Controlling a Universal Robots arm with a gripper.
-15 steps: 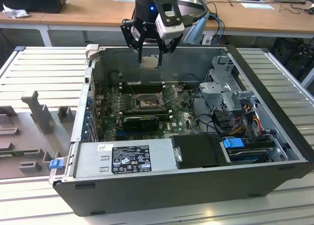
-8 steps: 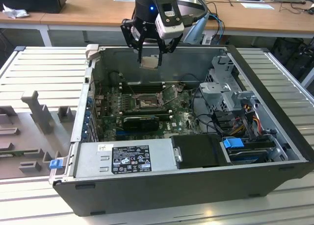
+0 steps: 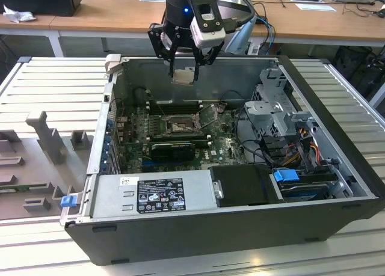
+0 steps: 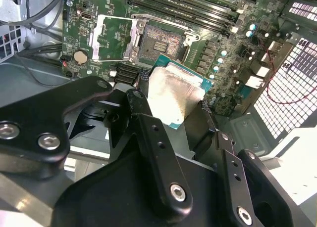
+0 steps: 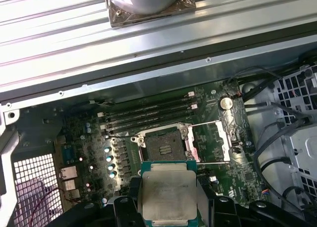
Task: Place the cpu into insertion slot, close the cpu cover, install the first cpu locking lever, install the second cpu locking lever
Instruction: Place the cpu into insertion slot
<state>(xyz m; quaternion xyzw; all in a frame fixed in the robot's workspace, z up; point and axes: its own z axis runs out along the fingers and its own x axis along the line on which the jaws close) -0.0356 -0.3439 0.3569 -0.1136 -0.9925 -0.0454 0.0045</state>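
Observation:
My gripper (image 3: 183,70) hangs above the open computer case, shut on the cpu (image 3: 183,77), a flat square chip with a pale silver face. In both wrist views the cpu (image 4: 174,91) (image 5: 167,196) sits between the black fingers (image 4: 140,106), held by two opposite edges. Below it, on the green board, the insertion slot (image 3: 178,127) (image 4: 159,42) (image 5: 163,145) lies uncovered, its contact field showing. Beside the slot the cpu cover (image 4: 115,36) (image 5: 213,140) (image 3: 210,115) is swung open on its hinge. The cpu is well above the slot and a little off to one side.
Long black memory slots (image 3: 174,107) run behind the socket, and a long black card (image 3: 174,147) lies in front of it. A grey power supply (image 3: 153,193) fills the case's front. A drive cage (image 3: 283,116) with cables stands at the exterior view's right.

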